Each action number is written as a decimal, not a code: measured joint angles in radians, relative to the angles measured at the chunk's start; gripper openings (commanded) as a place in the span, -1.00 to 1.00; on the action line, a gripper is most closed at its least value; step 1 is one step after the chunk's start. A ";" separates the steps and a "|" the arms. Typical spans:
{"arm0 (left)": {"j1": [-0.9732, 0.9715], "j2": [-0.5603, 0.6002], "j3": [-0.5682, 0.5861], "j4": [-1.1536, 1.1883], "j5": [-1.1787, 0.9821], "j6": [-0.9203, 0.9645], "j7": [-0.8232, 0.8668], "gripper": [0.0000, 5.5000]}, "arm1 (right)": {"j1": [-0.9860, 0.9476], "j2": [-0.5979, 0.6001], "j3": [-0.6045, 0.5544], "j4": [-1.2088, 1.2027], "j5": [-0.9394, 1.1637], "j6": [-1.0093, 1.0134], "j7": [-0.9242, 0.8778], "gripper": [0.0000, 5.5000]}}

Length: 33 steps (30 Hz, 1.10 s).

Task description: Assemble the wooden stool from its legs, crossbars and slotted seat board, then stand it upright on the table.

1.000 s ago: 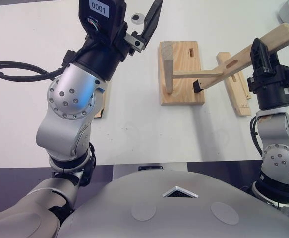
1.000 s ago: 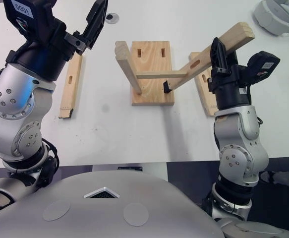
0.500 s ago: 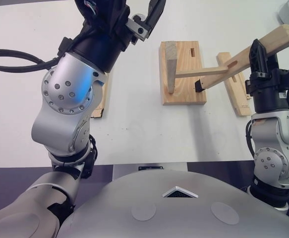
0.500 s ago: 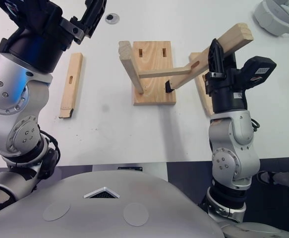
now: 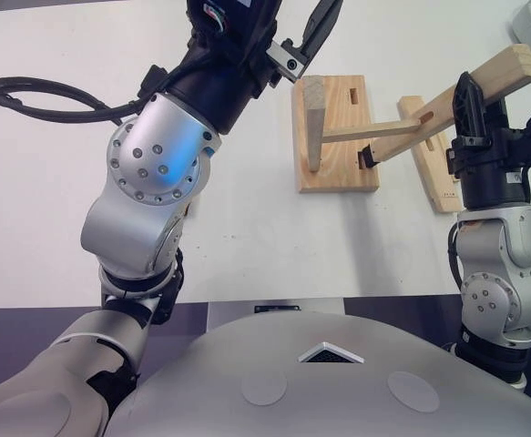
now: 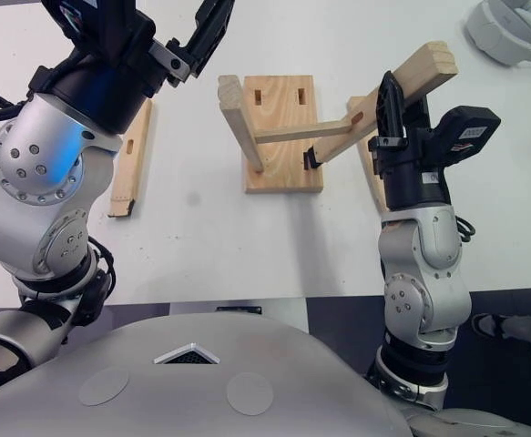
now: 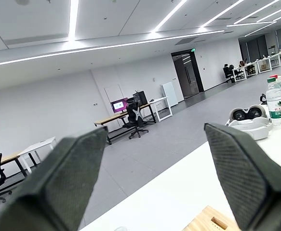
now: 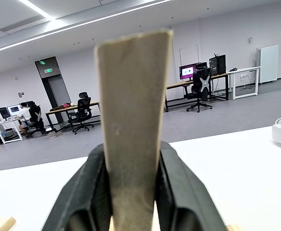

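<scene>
My right gripper clamps the pale slotted wooden leg, tilted above the white table; a thin wooden crossbar juts from a second leg resting on the flat slotted seat board. My left gripper hangs wide open, raised near the board's far left corner.

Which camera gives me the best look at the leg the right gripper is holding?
The right eye view: the leg shows full length, tilted, crossbar end outside its slot. The left eye view is similar. The right wrist view gives its narrow face, clamped in the right gripper.
</scene>
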 measured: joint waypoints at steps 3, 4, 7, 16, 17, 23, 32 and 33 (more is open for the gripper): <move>0.002 -0.001 -0.002 0.016 0.004 -0.020 0.002 0.35 | 0.000 -0.002 0.010 0.001 -0.013 -0.003 0.009 -0.63; 0.003 -0.005 -0.002 0.027 0.005 -0.024 0.003 0.35 | 0.000 -0.004 0.016 0.001 -0.030 -0.008 0.017 -0.63; 0.008 -0.016 -0.008 0.043 0.024 -0.046 0.007 0.35 | 0.000 -0.013 0.039 -0.001 -0.069 -0.021 0.030 -0.63; 0.074 -0.024 -0.047 0.086 0.072 -0.115 0.010 0.35 | -0.011 -0.013 0.041 0.015 -0.095 -0.033 0.069 -0.63; 0.084 -0.026 -0.050 0.095 0.075 -0.123 0.010 0.35 | -0.014 -0.012 0.035 0.019 -0.083 -0.032 0.072 -0.63; 0.113 -0.037 -0.038 0.112 0.082 -0.155 0.011 0.35 | -0.029 0.014 -0.017 0.044 0.103 0.031 0.086 -0.63; 0.137 -0.045 -0.008 0.109 0.089 -0.174 0.010 0.35 | -0.095 0.023 -0.137 0.141 0.281 0.103 0.028 -0.63; 0.137 -0.042 0.005 0.103 0.088 -0.174 0.008 0.35 | -0.097 0.023 -0.138 0.139 0.284 0.109 0.022 -0.63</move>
